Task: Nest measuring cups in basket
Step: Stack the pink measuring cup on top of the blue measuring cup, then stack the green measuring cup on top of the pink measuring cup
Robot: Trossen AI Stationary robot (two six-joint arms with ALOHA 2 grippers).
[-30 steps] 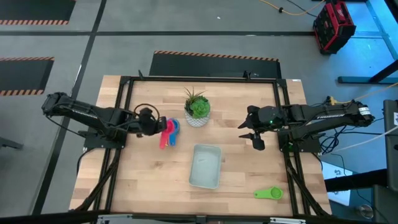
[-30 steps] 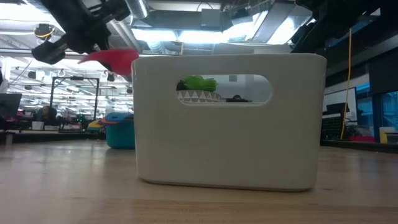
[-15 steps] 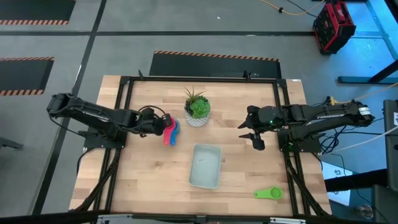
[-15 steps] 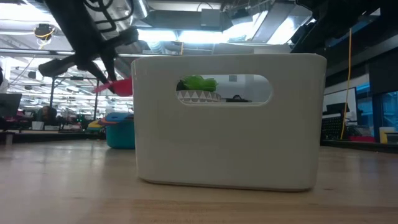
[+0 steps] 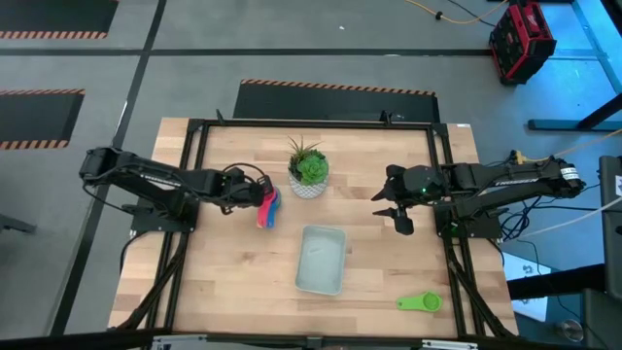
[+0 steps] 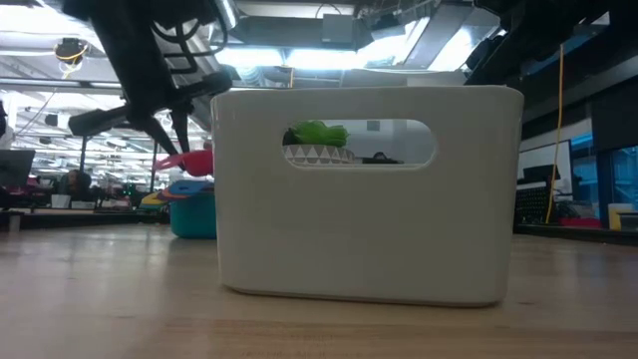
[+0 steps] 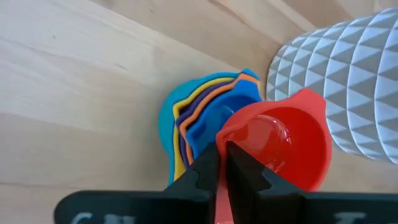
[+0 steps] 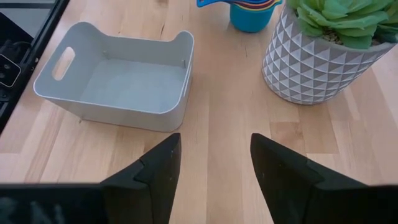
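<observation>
Wooden table (image 5: 369,282): left gripper (image 7: 222,163) pinches the red cup (image 7: 280,146) above the nested stack (image 7: 199,118); right gripper (image 8: 211,165) hovers, fingers parted.

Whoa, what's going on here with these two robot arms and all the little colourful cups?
The left gripper is shut on the handle of a red measuring cup and holds it just above a nested stack of measuring cups standing on the table beside the white plant pot. The right gripper waits open on the other side of the pot, holding nothing. The basket is empty, and a green measuring cup lies apart near the table's front edge.
</observation>
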